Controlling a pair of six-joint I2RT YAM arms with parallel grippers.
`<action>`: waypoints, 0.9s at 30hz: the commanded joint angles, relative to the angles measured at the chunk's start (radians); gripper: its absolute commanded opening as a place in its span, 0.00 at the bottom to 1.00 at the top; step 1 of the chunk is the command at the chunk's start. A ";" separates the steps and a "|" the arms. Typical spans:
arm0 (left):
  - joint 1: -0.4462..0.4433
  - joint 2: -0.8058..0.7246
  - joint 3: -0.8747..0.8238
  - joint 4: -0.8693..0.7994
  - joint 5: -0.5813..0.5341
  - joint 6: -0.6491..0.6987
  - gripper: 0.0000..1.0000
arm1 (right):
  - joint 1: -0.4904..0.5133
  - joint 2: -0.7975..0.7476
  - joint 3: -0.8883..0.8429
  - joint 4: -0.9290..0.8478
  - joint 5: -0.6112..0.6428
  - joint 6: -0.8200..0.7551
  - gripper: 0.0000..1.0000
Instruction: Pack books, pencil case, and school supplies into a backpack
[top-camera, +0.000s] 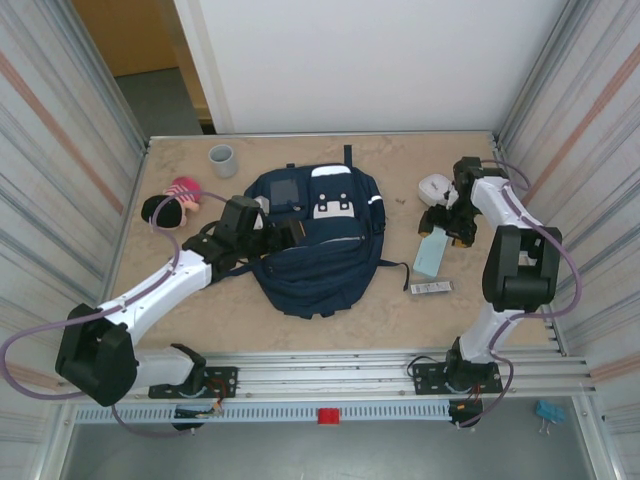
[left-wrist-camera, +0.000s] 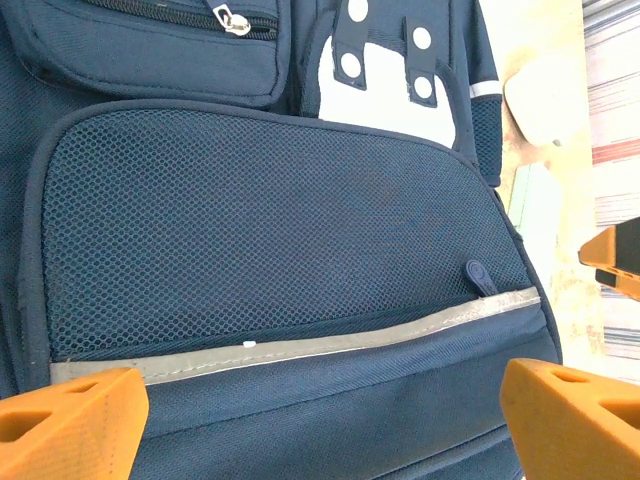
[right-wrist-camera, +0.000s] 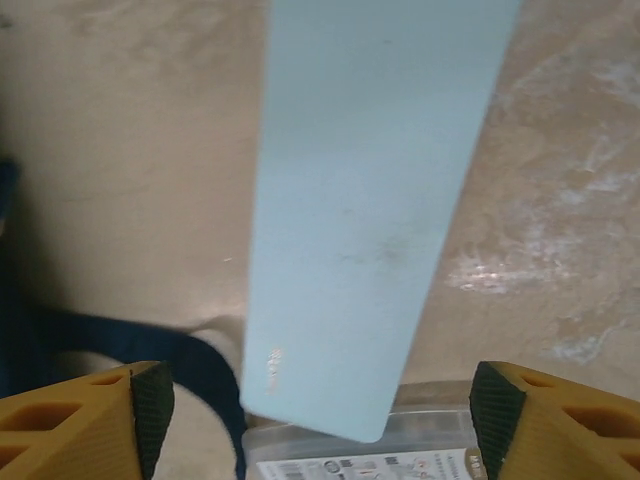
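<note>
The navy backpack (top-camera: 318, 245) lies flat, front up, in the middle of the tabletop (top-camera: 190, 310). The left pincer (left-wrist-camera: 320, 420) hovers low over its mesh front pocket (left-wrist-camera: 270, 230), spread wide and holding nothing. It is probably placed there to catch the pocket's edge or the zip pull (left-wrist-camera: 480, 275) and open a way in. Toward the right edge, the right pincer (right-wrist-camera: 320, 420) hangs just above a pale teal flat item (right-wrist-camera: 370, 200). Its jaws stand wide open either side of one end, seemingly lined up to close across the narrow width. A clear labelled box (right-wrist-camera: 350, 462) lies just beside the other end, away from the jaws.
</note>
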 joint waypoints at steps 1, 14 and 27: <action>-0.005 -0.001 0.026 0.010 -0.001 0.016 0.91 | 0.002 0.045 0.006 0.011 0.049 0.056 0.82; -0.005 0.014 0.030 0.014 0.000 0.013 0.91 | 0.021 0.114 -0.042 0.124 0.022 0.082 0.82; -0.005 0.012 0.044 -0.003 -0.006 0.017 0.91 | 0.047 0.153 -0.061 0.181 0.083 0.101 0.74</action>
